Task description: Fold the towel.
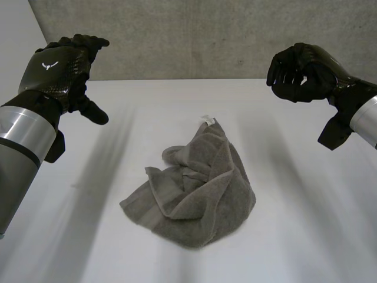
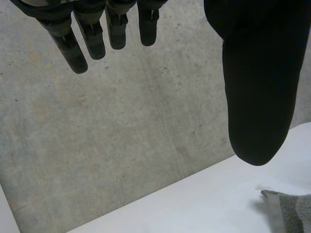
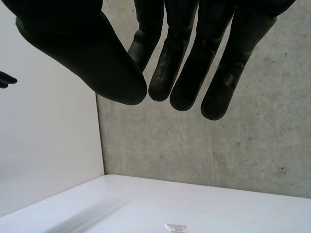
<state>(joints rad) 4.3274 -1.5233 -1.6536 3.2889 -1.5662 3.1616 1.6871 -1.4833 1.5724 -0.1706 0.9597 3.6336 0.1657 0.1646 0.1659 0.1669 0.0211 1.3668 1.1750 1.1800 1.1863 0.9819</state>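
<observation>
Right hand [image 3: 87, 53] curled, empty — over table [image 3: 146, 204].

This looks like a robotics lab or a test room. A plain white table [image 1: 294, 236] stands against a bare grey concrete wall [image 1: 194, 35] on the far side. A smooth white wall [image 1: 12, 26] meets the concrete at the far left corner. 2 machine arms reach over the table from the near side: the left arm [image 1: 23, 147] has a grey metal joint, and the right arm [image 1: 365, 121] shows the same metal. On the table lies 1 grey towel [image 1: 194, 188], crumpled, like a test piece set in the middle of the work surface.
</observation>
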